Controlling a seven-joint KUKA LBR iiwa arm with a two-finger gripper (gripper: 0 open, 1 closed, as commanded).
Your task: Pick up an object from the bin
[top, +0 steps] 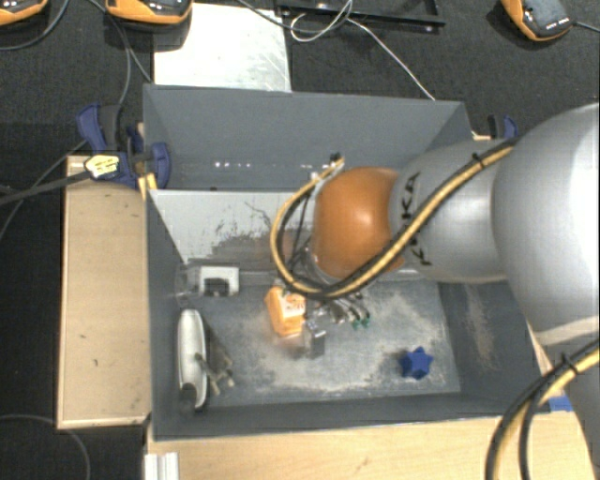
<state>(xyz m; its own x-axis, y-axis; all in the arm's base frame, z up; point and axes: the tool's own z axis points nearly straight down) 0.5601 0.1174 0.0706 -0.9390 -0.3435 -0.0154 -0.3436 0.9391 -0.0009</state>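
Robot lab — KUKA arm (525, 216) w/ cabling (277, 239) over grey bin (281, 131).

The arm (525, 206) runs off the edge at three o'clock. Its cables (277, 246) hide the top of an orange object (284, 316) mid-bin. Green bits (359, 322) at that object's three o'clock are too small to name.

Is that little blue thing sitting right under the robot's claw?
No, the blue thing lies apart from the gripper, which is beside an orange thing.

Dark floor (56, 112) all around, well beyond the gripper (314, 345); up past it, thin cables (394, 56), orange-black devices (150, 7).
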